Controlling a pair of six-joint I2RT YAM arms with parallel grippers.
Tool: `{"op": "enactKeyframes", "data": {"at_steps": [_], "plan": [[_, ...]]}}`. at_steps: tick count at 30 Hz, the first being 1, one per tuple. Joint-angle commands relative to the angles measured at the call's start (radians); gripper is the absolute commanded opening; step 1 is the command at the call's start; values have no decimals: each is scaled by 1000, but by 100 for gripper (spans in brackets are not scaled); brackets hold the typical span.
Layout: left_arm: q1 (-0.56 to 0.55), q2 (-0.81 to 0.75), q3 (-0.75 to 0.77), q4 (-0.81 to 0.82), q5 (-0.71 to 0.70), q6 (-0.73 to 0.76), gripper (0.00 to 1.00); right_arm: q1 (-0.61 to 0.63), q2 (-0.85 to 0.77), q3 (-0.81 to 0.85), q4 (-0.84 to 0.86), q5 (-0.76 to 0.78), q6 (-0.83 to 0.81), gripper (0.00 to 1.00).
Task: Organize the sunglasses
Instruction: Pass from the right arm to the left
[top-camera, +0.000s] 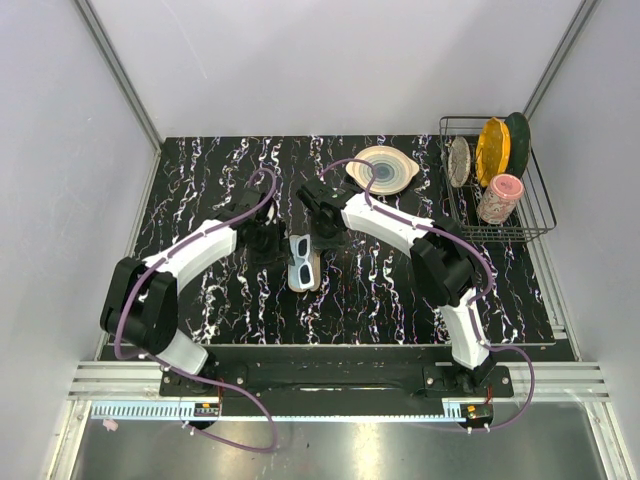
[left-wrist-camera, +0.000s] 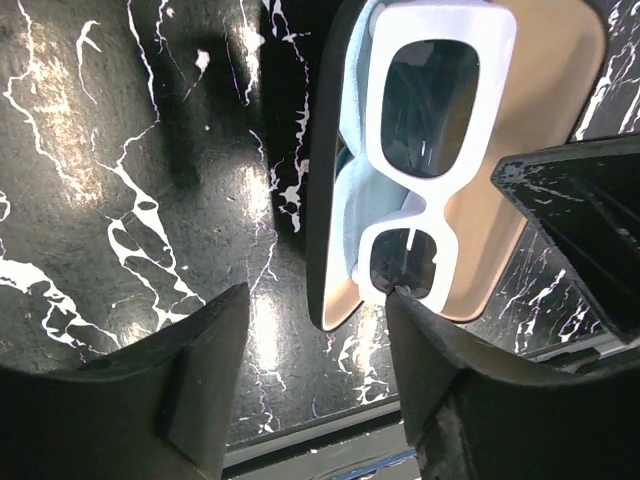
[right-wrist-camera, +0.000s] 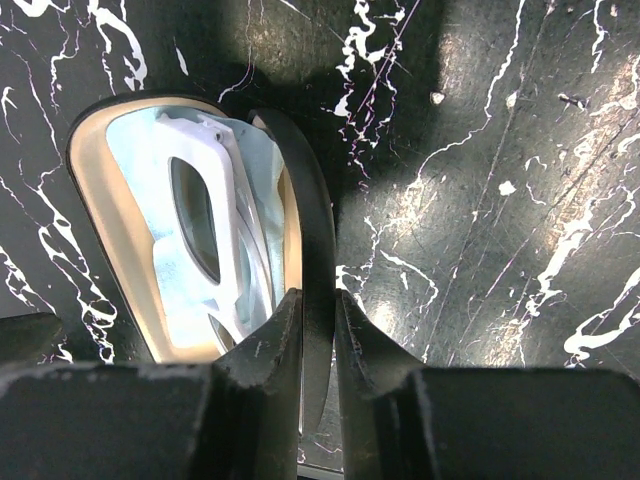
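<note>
The white-framed sunglasses (top-camera: 302, 256) lie folded inside the open black case (top-camera: 304, 285), on a light blue cloth (left-wrist-camera: 352, 205) over its tan lining. In the left wrist view the sunglasses (left-wrist-camera: 437, 197) leave the case's right part bare. My left gripper (left-wrist-camera: 318, 320) is open beside the case's near end, and its right fingertip (left-wrist-camera: 405, 300) is against the lower lens. My right gripper (right-wrist-camera: 318, 300) is shut on the case's thin black edge (right-wrist-camera: 312, 200); the sunglasses (right-wrist-camera: 228, 235) lie just left of it. From above, the left gripper (top-camera: 267, 243) and right gripper (top-camera: 326, 237) flank the case.
A round patterned plate (top-camera: 382, 168) lies on the black marbled table behind the right arm. A wire dish rack (top-camera: 497, 232) at the back right holds plates and a pink cup (top-camera: 499, 197). The table's front edge (left-wrist-camera: 300, 438) is well in front of the left fingers.
</note>
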Motion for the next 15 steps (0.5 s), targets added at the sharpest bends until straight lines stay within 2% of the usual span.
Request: {"op": "enactKeyframes", "data": {"at_steps": [1, 10, 15], "plan": [[12, 4, -36, 96, 72, -30, 57, 0, -75, 3, 26, -7, 3, 21], [43, 51, -71, 185, 117, -50, 35, 0, -72, -2, 34, -14, -11, 23], [46, 80, -86, 199, 121, -43, 29, 0, -69, -3, 38, -19, -15, 23]]}}
